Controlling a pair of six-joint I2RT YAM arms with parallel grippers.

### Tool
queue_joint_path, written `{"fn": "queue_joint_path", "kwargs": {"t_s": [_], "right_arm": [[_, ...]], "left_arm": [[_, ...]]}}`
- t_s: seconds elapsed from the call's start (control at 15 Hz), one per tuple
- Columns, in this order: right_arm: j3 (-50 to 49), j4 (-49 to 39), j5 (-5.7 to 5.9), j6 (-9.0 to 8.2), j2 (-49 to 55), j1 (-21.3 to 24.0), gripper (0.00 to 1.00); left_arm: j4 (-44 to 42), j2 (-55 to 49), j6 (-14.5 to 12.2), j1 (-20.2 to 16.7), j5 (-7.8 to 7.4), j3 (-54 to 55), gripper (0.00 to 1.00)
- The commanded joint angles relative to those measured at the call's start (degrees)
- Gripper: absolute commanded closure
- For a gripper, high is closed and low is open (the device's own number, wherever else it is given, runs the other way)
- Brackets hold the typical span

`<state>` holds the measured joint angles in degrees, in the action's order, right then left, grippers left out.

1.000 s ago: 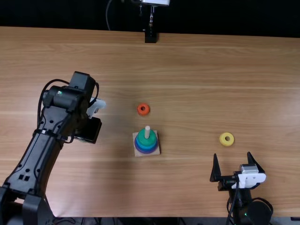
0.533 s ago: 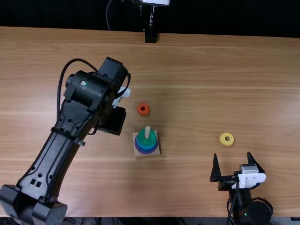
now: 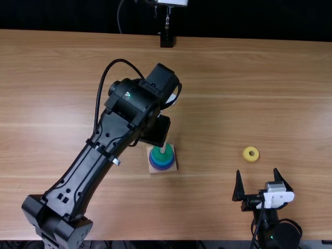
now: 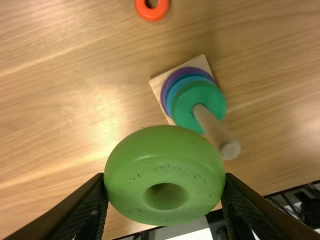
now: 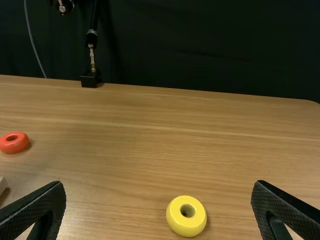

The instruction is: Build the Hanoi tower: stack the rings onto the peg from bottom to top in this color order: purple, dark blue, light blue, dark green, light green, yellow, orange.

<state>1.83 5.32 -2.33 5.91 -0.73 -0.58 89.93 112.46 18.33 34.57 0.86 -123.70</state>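
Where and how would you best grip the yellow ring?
Probably by its rounded outer wall, pinched at opposite sides from above: the yellow ring lies flat, hole facing up. The right gripper, its fingers spread, looks suited to it.

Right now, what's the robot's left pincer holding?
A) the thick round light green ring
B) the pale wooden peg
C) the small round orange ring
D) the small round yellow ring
A: the left pincer has the thick light green ring between its two black fingers.
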Motion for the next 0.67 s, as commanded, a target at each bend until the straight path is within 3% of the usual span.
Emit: {"fn": "queue_joint_path", "kwargs": {"t_s": [0.0,0.6], "right_arm": [[-0.9,0.4,0.11,-0.01,0.7,0.8,0.00],[-0.9,0.3,0.11,-0.01,0.7,0.8,0.00]], "left_arm": [[0.1,1.5,2.6,0.9,-0.34,-2.2,1.00],[0.1,3.7,5.0,4.6,-0.34,-4.5,1.00]]}}
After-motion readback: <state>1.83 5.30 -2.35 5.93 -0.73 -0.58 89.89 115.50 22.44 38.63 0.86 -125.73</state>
